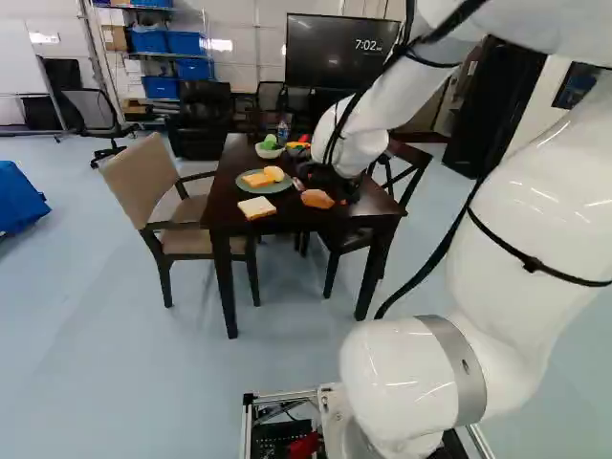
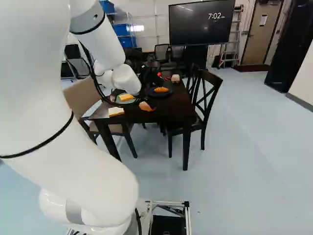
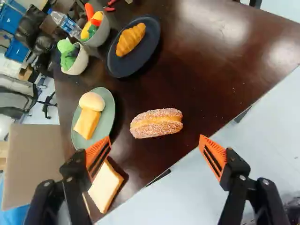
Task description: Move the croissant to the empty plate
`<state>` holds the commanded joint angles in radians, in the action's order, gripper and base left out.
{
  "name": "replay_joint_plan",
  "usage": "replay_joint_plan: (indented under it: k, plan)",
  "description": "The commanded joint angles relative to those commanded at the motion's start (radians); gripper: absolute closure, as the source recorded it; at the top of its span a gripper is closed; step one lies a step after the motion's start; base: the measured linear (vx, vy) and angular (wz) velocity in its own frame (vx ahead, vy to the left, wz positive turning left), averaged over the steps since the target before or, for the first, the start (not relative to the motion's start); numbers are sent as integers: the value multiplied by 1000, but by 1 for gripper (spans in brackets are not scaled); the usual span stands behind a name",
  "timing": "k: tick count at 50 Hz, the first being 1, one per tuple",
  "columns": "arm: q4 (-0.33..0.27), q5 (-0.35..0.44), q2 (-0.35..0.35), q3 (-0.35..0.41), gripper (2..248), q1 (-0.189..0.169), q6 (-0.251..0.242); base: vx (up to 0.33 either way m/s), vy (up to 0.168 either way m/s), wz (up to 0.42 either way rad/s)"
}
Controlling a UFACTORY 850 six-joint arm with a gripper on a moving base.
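Observation:
My gripper [image 1: 330, 182] hangs over the table, black against dark wood in the left base view. In the wrist view the gripper [image 3: 155, 138] is open, its orange-padded fingers wide apart, holding nothing. The croissant [image 3: 131, 39] lies on a dark round plate [image 3: 123, 69], well ahead of the fingers, beyond a sugared bun. The right base view also shows the croissant [image 2: 161, 89] on that plate. A green plate [image 3: 108, 108] bears a small roll and an orange-yellow slice. No empty plate can be made out.
The sugared bun [image 3: 156, 123] lies just ahead of the fingers. A bread slice [image 3: 106, 186] is by one finger, near the table edge. Two bowls [image 3: 78, 62] of toy vegetables and a bottle [image 3: 65, 22] stand beyond the plates. Chairs [image 1: 153, 182] flank the table [image 2: 171, 105].

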<state>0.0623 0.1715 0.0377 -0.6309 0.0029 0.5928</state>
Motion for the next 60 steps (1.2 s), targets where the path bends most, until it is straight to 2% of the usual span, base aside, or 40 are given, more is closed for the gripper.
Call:
replay_joint_plan:
  k: [15, 30, 45, 60]
  plan:
    - [-16, 180, 62, 139, 3, -1, -152, 0, 0, 0]
    - [-29, 327, 113, 254, 3, -1, -277, 0, 0, 0]
    - [-40, 452, 156, 350, 3, -2, -382, 0, 0, 0]
    - [-49, 551, 190, 427, 3, -2, -466, 0, 0, 0]
